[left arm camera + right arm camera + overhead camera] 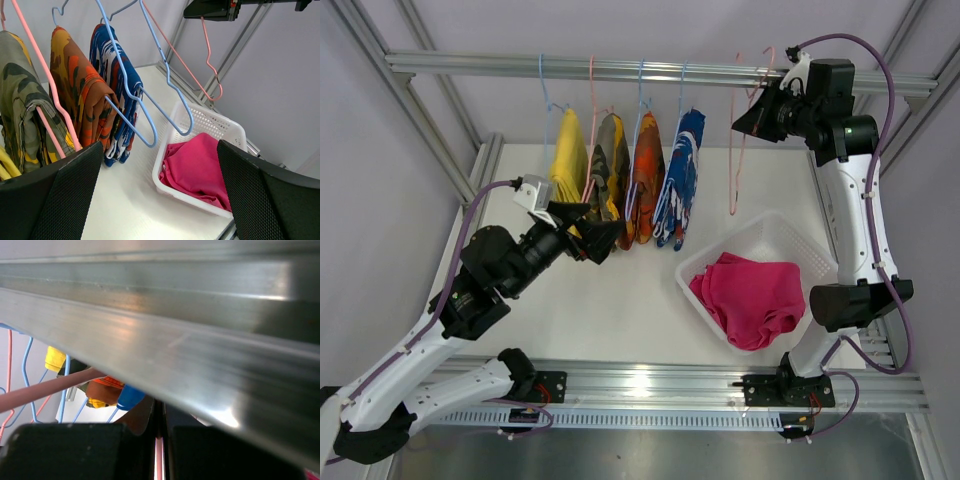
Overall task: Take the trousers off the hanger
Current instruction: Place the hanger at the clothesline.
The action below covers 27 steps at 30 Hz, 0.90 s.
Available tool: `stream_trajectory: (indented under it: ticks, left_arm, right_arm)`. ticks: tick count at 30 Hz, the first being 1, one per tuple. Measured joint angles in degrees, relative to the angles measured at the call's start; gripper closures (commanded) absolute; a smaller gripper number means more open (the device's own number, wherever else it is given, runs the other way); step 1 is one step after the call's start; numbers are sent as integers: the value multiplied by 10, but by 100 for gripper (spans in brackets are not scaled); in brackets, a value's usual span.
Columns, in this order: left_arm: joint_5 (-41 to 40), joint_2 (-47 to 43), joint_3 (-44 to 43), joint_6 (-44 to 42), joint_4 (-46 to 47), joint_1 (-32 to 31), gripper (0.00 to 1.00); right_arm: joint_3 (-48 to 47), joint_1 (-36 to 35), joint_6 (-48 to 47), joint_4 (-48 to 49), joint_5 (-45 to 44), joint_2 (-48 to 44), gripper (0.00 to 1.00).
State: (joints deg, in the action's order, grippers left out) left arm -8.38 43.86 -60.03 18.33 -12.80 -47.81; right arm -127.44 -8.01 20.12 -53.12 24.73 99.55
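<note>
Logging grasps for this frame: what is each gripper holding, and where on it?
The right gripper appears shut on the empty pink hanger, near its top. The left gripper is open and holds nothing.

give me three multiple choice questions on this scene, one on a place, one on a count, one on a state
1. Where are the magenta trousers? A) on a hanger B) in the white basket C) in a gripper
2. How many trousers hang from the rail? A) two B) five C) four
3. How is the left gripper? A) open, empty B) shut on a hanger C) shut on cloth

1 B: they lie crumpled in the basket.
2 C: yellow, camouflage, orange-red and blue-and-white pairs hang there.
3 A: its fingers stand wide apart with nothing between.
</note>
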Motion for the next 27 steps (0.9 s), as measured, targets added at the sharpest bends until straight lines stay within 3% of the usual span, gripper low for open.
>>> stream_trajectory:
  ticks: [8, 15, 16, 18, 26, 27]
  left_arm:
    - [0, -1, 0, 0, 0, 1, 1]
    - [3, -4, 0, 0, 0, 1, 1]
    - [4, -4, 0, 0, 0, 1, 1]
    - [6, -4, -1, 0, -1, 2, 0]
    - [10, -4, -1, 0, -1, 2, 0]
    - [11, -4, -1, 0, -1, 2, 1]
  right_arm:
    - [0, 3, 1, 0, 13, 0, 94]
    - [0, 4, 4, 1, 21, -1, 84]
    - [0, 4, 4, 0, 22, -1, 84]
    - [0, 4, 6, 0, 23, -1, 100]
    - [3, 5, 6, 3, 19, -1, 100]
    - [5, 5, 5, 5, 19, -2, 93]
